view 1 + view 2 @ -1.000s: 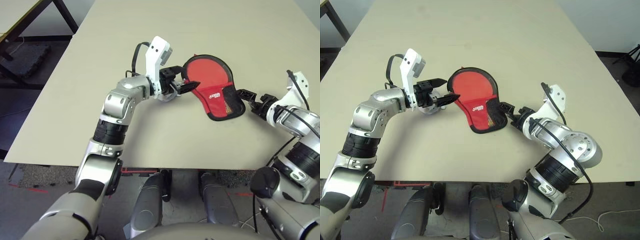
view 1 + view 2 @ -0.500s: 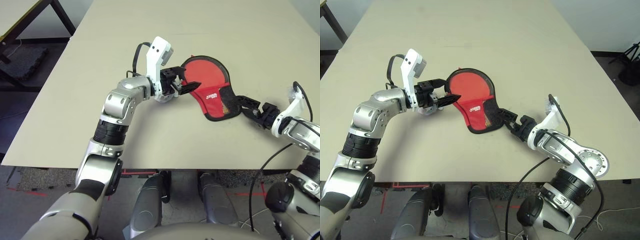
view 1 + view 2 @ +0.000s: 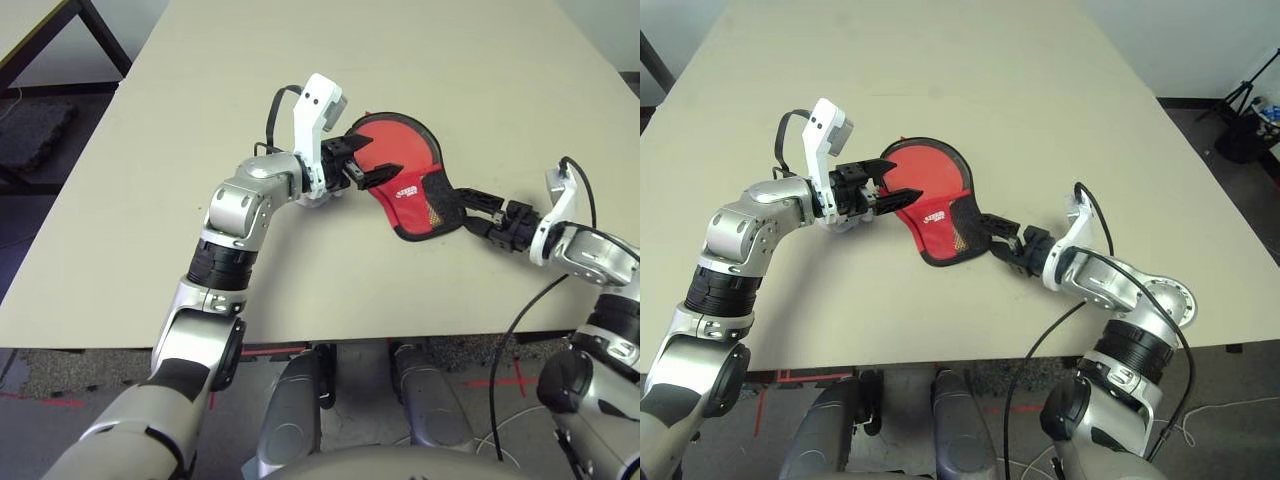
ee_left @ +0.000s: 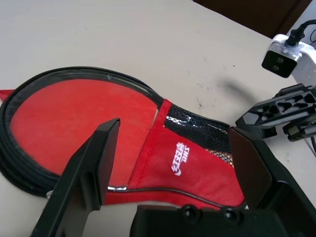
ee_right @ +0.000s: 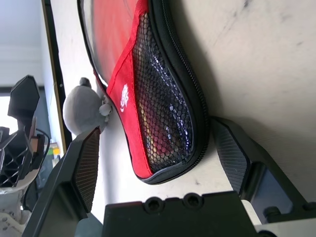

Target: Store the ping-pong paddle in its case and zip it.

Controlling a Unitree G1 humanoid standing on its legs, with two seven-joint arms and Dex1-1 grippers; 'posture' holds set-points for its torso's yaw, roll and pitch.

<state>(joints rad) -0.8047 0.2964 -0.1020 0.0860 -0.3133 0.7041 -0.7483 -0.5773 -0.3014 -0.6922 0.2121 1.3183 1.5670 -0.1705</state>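
Red case [image 4: 148, 153] flat on the surface [image 3: 250, 40], left fingers [image 4: 94, 173] wide open and empty, right fingers [image 5: 232, 153] also wide, empty.

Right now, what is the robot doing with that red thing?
The robot has both grippers at a red paddle case lying on the table. Its right gripper is open around the mesh end, and its left gripper is open near the other side. Neither one is gripping it yet. It looks like it may be getting ready to hold the case and zip it.
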